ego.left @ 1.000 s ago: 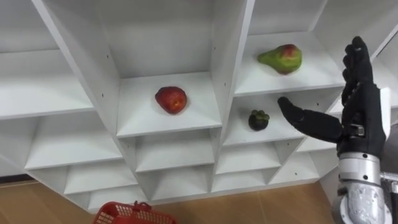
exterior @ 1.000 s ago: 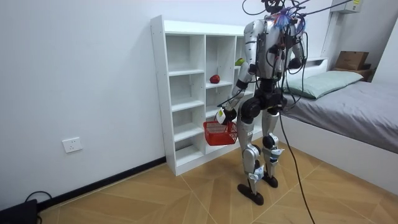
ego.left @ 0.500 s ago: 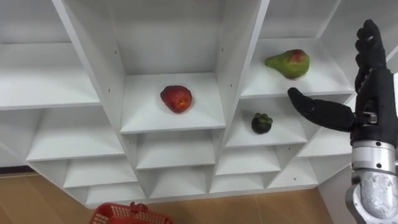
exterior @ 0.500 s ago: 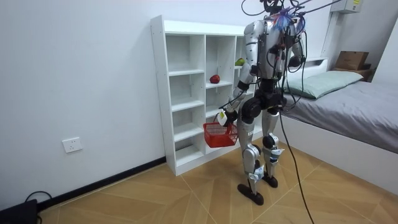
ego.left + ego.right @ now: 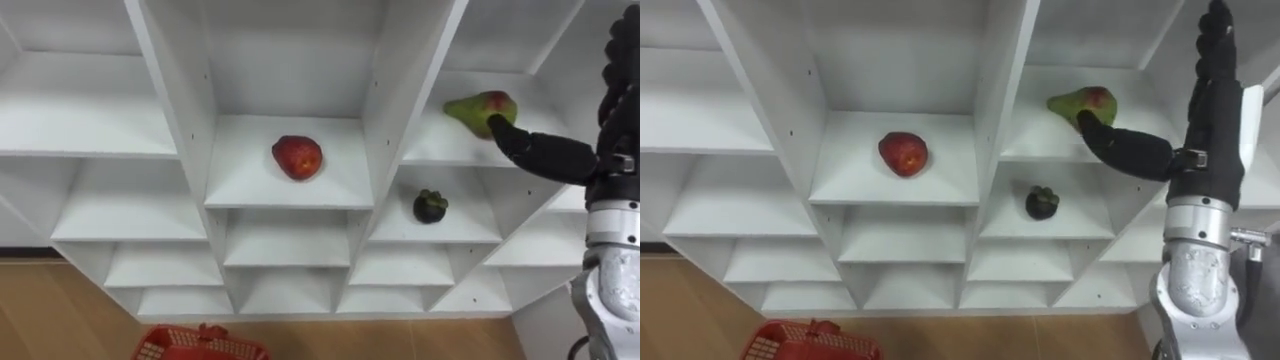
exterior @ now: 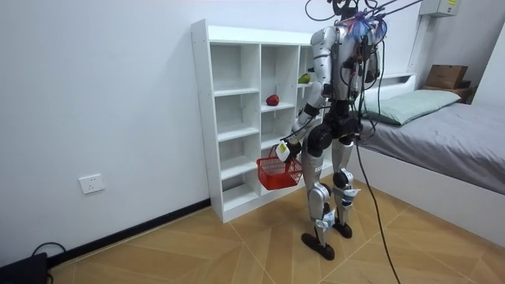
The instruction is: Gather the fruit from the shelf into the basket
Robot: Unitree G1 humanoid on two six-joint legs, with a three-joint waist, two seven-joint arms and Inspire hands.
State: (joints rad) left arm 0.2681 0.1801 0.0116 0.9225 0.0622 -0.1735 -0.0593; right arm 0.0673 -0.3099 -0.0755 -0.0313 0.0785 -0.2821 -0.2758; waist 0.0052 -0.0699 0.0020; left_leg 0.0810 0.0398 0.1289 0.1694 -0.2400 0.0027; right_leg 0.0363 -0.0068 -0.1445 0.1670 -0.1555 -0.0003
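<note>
The closet (image 5: 390, 120) holds a red apple (image 5: 297, 157), a pear (image 5: 478, 105) at its 2 o'clock, and a dark fruit (image 5: 430, 206) at 4. The right hand (image 5: 1208, 130), fingers straight, has moved up beside the pear. The left hand (image 6: 282, 147) grips the red basket (image 5: 195, 347).

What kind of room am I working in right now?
Most likely a bedroom: a made bed with a pillow stands close to the white shelf unit, on a wooden floor.
</note>
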